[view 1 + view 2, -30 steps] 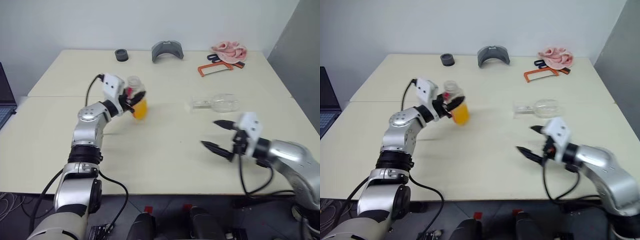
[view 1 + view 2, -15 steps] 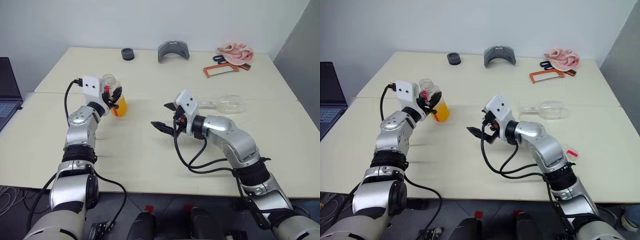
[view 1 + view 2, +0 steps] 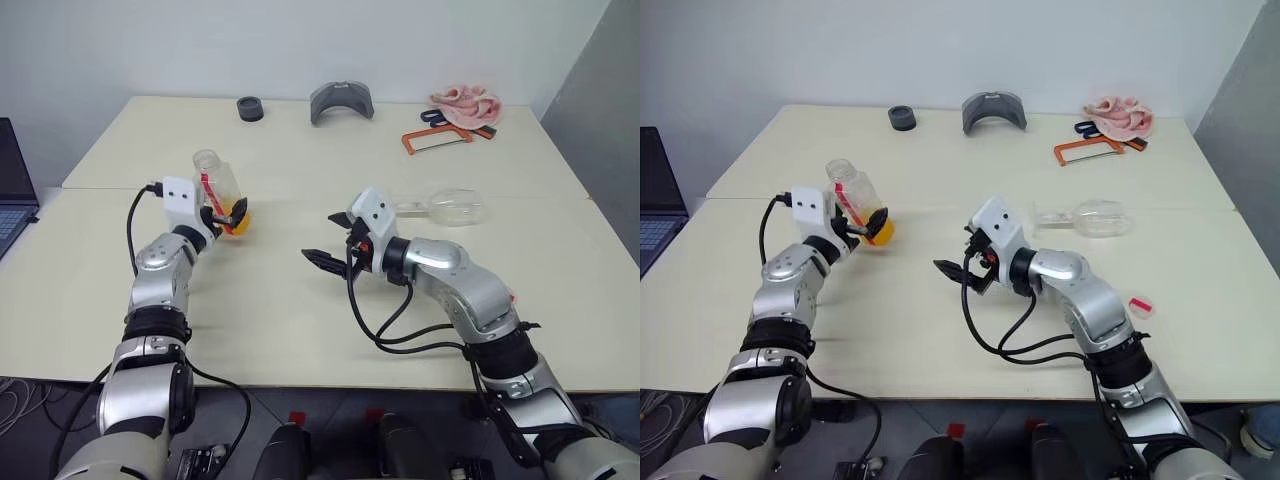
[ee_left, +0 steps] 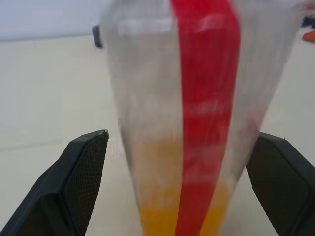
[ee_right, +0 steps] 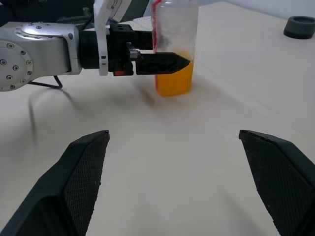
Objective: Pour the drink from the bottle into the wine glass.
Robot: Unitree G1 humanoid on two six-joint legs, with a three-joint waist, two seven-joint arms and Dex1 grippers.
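Bottle with orange drink upright on table's left, left gripper spread around it (fingers clear), right gripper spread mid-table, wine glass lying far right

The bottle is showing clear walls with a red-and-white stripe; the drink is glowing orange-yellow; black gripper fingers are flanking it; the table is lying pale cream
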